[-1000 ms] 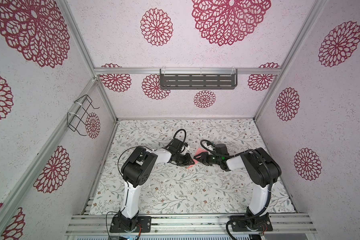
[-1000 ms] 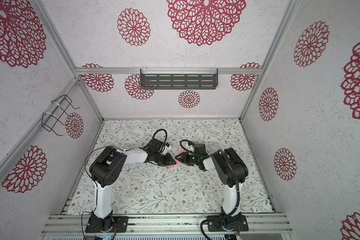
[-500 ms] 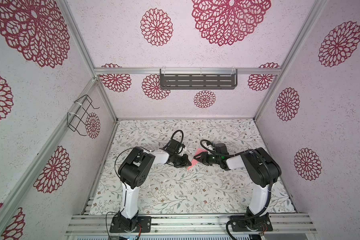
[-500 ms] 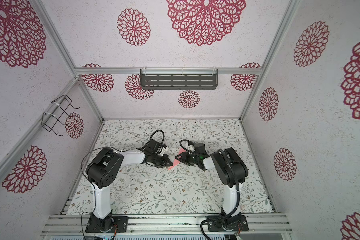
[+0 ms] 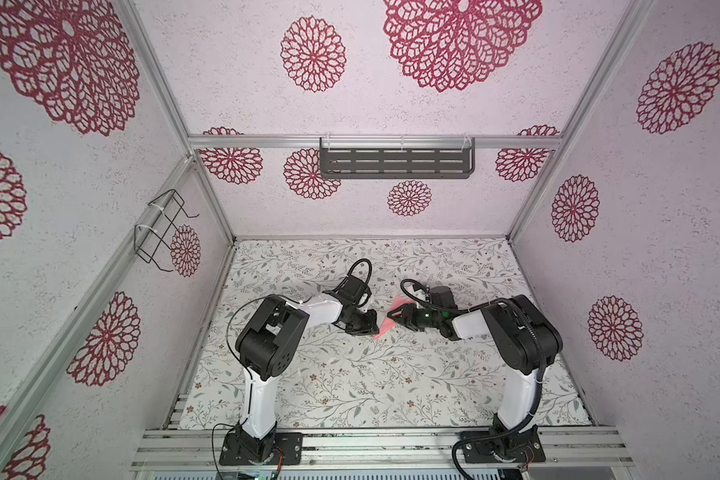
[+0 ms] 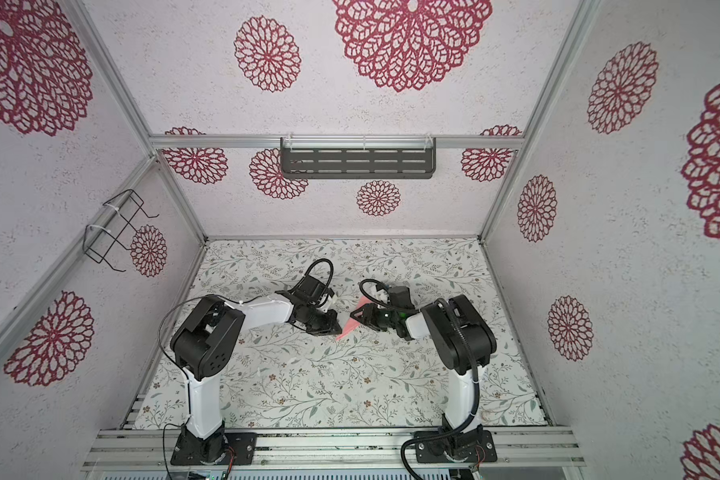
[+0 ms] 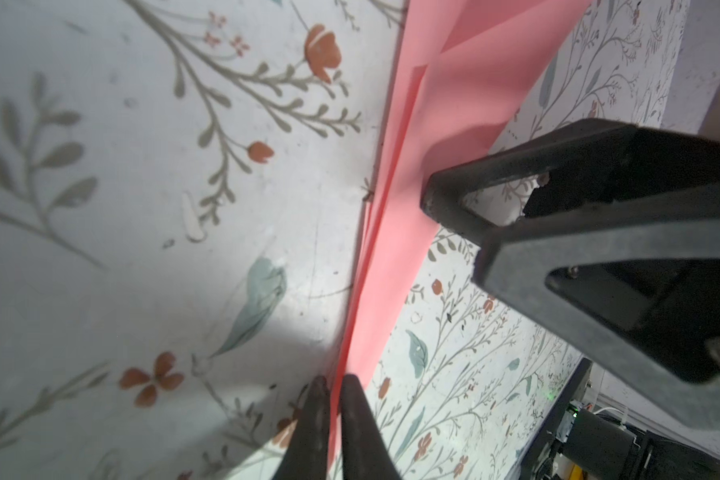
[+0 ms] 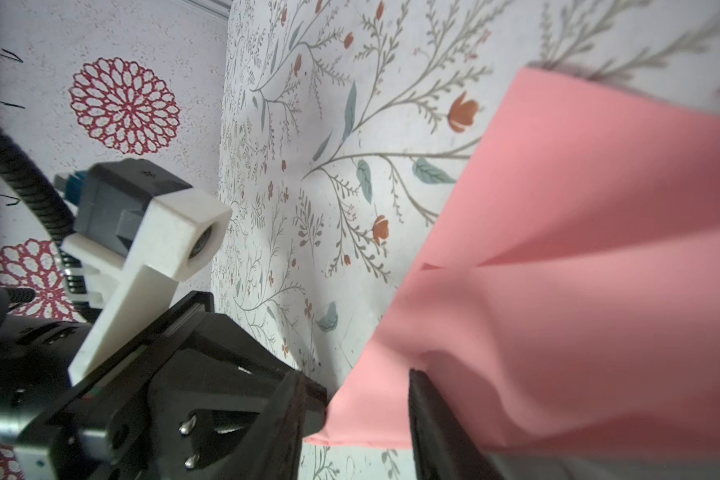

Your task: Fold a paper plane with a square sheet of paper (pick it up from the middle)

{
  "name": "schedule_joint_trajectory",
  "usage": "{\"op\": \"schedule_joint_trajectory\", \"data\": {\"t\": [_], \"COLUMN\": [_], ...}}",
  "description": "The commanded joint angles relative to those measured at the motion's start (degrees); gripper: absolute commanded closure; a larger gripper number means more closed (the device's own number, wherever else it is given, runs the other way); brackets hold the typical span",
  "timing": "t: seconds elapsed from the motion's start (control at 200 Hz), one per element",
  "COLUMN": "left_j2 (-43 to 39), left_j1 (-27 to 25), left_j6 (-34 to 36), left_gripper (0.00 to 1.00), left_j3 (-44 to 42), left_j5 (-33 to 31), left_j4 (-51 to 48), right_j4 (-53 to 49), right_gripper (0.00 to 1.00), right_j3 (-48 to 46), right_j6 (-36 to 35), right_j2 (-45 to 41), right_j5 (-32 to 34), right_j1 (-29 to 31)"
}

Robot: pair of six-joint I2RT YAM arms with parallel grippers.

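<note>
Floral covering runs over the whole desk (image 5: 350, 382), and from my station the near half reads as open room, from the aluminium rail (image 5: 391, 446) that carries both arm bases out to each side wall.

I see the left arm (image 5: 267, 336) rise from its base, bend at the black elbow, then reach right and far, low over the desk. The right arm (image 5: 524, 332) mirrors it, reaching left. The two forearms lie nearly level and meet about mid-desk.

Between them is the sheet of paper (image 5: 385, 326) (image 6: 348, 328), pink and folded to a narrow shape with angled edges. Its pointed end is toward the near side, and its other end runs far and right behind the right gripper (image 5: 393, 313) (image 6: 356, 313).

In the left wrist view, the left gripper (image 7: 335, 386) has its jaws pressed almost together, pinching the long thin edge of the paper (image 7: 391, 249). The same view shows one fingertip of the right gripper (image 7: 454, 228) lying against the paper's face.

In the right wrist view, that gripper's (image 8: 358, 386) jaws stand spread part way with the creased layers (image 8: 578, 291) between them. I cannot tell whether they press on the paper.

Past the grippers a band of bare desk reaches the back wall. A grey slotted shelf (image 5: 395, 162) on that wall and a wire rack (image 5: 159, 228) on the left wall sit well apart from both arms.
</note>
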Motion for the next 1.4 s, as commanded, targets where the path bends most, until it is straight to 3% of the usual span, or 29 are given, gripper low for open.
{"op": "schedule_joint_trajectory", "data": {"t": [0.0, 0.48, 0.906, 1.396], "left_j2": [-1.3, -7.7, 2.2, 3.4], "left_j1": [-0.3, -0.5, -2.6, -5.5], "left_j6": [0.9, -2.0, -0.3, 3.6], "left_gripper": [0.90, 0.86, 0.95, 0.99], "left_j3": [-0.2, 1.2, 8.5, 9.3], "left_j5": [-1.3, -2.8, -2.2, -11.0], "left_j4": [-3.7, 0.3, -2.9, -11.8], "right_j4": [-5.7, -4.4, -3.7, -3.8], "right_gripper": [0.55, 0.55, 0.56, 0.56], "right_j3": [-0.6, -1.2, -1.7, -2.0], "right_j6": [-1.0, 0.2, 1.1, 1.2], "right_j2": [1.7, 1.6, 1.8, 2.1], "right_j5": [4.0, 3.7, 3.3, 3.6], "right_j1": [-0.5, -0.4, -0.8, -1.2]}}
